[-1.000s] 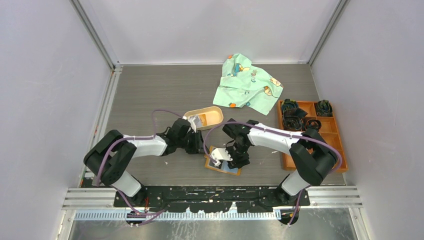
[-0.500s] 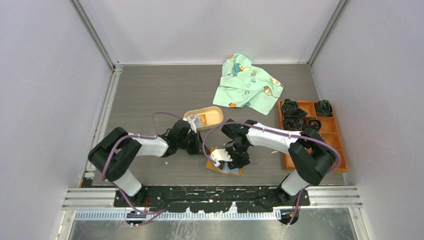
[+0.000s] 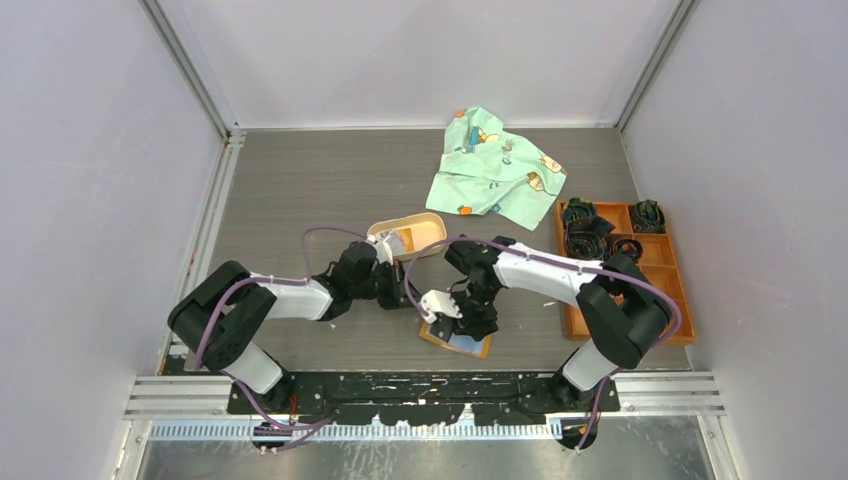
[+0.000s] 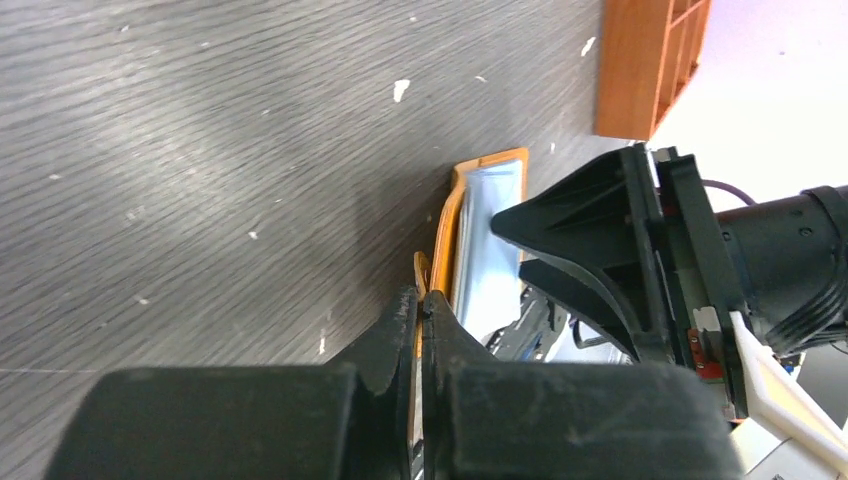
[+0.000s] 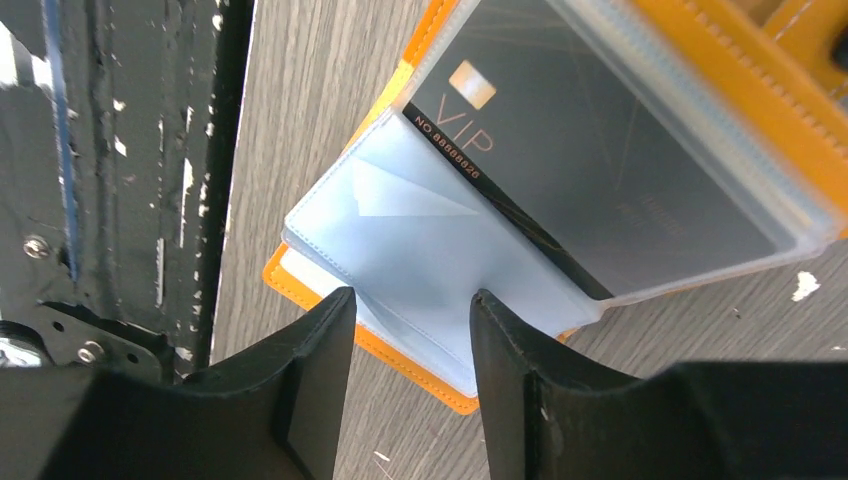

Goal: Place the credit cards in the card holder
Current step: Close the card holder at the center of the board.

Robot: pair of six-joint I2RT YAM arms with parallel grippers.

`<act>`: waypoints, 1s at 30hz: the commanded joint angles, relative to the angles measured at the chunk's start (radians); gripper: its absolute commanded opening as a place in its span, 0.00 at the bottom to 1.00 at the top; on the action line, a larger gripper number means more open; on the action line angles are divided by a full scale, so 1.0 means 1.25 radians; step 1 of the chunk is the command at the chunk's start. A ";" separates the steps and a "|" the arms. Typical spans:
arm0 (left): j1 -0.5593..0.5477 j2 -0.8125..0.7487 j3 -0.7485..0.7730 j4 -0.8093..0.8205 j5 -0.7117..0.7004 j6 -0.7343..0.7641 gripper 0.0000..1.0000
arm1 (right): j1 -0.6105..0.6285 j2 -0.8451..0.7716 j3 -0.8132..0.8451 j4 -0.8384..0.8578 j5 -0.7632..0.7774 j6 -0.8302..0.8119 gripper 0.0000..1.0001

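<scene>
**Left pincer [image 4: 422, 300] nips the card holder [image 4: 487, 240]; right pincer [image 5: 410, 300] stands open over it**

The left pincer is closed. Its two black fingers meet tip to tip, with a thin orange strip of the card holder's edge caught between them. The holder lies open on the grey counter [image 3: 300, 190], close in front of the arm bases, and its pale clear sleeves face up.

The right pincer comes down on the holder from above with its jaws apart. A pale blue clear sleeve shows in the gap between them. Whether the fingertips touch the sleeve I cannot tell. Just beyond that sleeve, a dark VIP card [image 5: 600, 170] with a small gold chip sits inside another clear sleeve of the holder.

The left pincer is at the holder's left end, the right pincer over its right half. Just behind the left pincer is an oval tan tray [image 3: 430, 236], with whitish credit cards [image 3: 392, 242] lying at its left end.

Further back on the counter is a crumpled green printed cloth [image 3: 495, 175]. At the right edge is an orange compartment box [image 3: 660, 275], with dark coiled items in its far cells.
</scene>
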State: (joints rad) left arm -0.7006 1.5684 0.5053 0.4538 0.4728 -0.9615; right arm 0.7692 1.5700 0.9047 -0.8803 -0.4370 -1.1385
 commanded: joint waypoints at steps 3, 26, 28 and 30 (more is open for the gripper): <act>-0.008 -0.036 0.048 0.057 0.055 -0.020 0.00 | -0.058 -0.038 0.063 -0.023 -0.132 0.056 0.52; -0.075 -0.006 0.252 -0.154 0.098 0.070 0.00 | -0.301 -0.265 0.017 -0.154 -0.317 -0.218 0.61; -0.087 0.013 0.237 -0.137 0.095 0.063 0.00 | -0.305 -0.259 0.016 -0.157 -0.317 -0.222 0.61; -0.090 0.029 0.220 -0.115 0.096 0.051 0.00 | -0.305 -0.249 0.014 -0.163 -0.321 -0.232 0.61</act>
State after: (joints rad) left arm -0.7971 1.5723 0.8036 0.2634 0.5632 -0.8829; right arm 0.3897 1.2572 0.8978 -1.0496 -0.7727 -1.3834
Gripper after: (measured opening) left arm 0.010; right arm 0.611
